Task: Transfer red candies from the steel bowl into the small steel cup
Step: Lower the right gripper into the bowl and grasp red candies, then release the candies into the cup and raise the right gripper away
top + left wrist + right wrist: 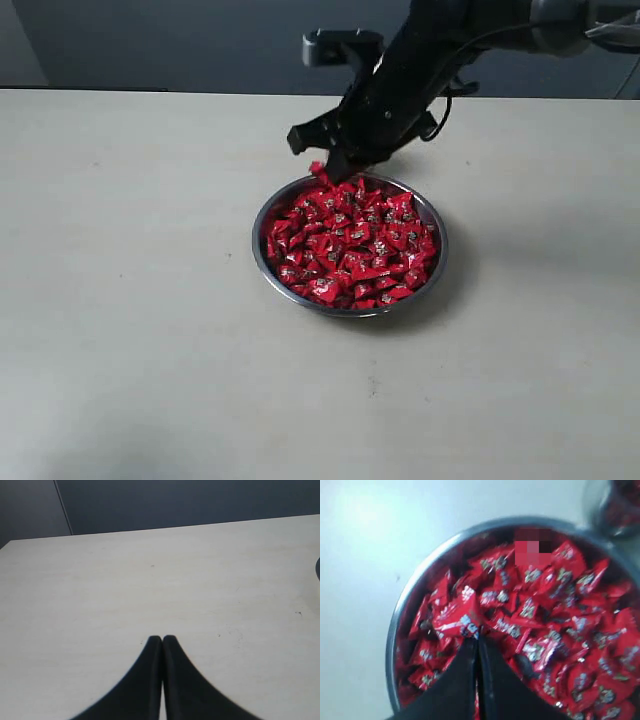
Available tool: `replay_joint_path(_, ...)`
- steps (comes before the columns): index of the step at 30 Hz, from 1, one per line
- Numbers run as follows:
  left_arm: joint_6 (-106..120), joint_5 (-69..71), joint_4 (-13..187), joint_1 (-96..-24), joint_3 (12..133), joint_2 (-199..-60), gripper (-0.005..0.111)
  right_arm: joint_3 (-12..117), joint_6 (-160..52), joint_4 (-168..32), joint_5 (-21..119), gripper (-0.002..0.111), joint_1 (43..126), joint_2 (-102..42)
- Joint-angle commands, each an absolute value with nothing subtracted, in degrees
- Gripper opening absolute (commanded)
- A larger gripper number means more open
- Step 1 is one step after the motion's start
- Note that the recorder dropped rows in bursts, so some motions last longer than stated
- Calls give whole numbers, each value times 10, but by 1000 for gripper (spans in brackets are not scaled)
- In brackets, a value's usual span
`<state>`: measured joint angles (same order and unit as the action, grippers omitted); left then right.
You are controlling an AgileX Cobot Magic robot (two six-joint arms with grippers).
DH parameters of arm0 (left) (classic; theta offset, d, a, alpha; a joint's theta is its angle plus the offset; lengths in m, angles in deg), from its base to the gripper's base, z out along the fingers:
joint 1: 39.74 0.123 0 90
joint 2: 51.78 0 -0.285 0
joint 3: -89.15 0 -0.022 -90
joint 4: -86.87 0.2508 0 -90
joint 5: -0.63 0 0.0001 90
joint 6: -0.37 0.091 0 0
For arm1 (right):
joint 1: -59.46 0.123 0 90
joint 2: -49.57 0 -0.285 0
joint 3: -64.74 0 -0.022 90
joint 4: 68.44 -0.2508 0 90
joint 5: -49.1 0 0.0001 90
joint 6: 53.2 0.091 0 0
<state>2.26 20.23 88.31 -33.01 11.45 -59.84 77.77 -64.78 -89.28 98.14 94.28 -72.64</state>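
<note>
while shut, right fingers on candy

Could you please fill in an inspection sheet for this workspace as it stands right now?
Surface: pale table, with a few faint specks.
Job's things: steel bowl heaped with red candies; small steel cup beside the bowl, blurred, seen only from the right wrist.
Clutter: nothing seen.
Hands: right hand shut, pinching one candy at the bowl's edge; left hand shut and empty, over bare table.
Cables: dark cable looping beside the right arm.
Surroundings: dark wall behind the table.
</note>
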Motion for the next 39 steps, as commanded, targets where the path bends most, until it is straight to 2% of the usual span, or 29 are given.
replay_joint_path(1, 21, 195, 884, -329, 119, -596, 0, 819, -617, -880, 950, 0, 895, -737)
replay_joint_path(9, 21, 195, 884, -329, 119, -596, 0, 959, -592, -919, 980, 0, 837, -847)
replay_joint_path(15, 21, 195, 884, -329, 119, -596, 0, 1052, -592, -927, 1016, 0, 833, -917)
replay_joint_path(23, 21, 196, 884, -329, 119, -596, 0, 1097, -592, -933, 1038, 1, 833, -965)
replay_joint_path(25, 21, 196, 884, -329, 119, -596, 0, 1097, -592, -931, 1042, 6, 833, -967)
replay_joint_path(30, 21, 196, 884, -329, 119, -596, 0, 1097, -592, -931, 1042, 38, 833, -961)
replay_joint_path(32, 21, 196, 884, -329, 119, -596, 0, 1097, -592, -929, 1042, 43, 833, -955)
replay_joint_path(36, 21, 196, 884, -329, 119, -596, 0, 1107, -592, -925, 1042, 39, 833, -942)
replay_joint_path(39, 21, 196, 884, -329, 119, -596, 0, 1113, -592, -927, 1044, 31, 833, -929)
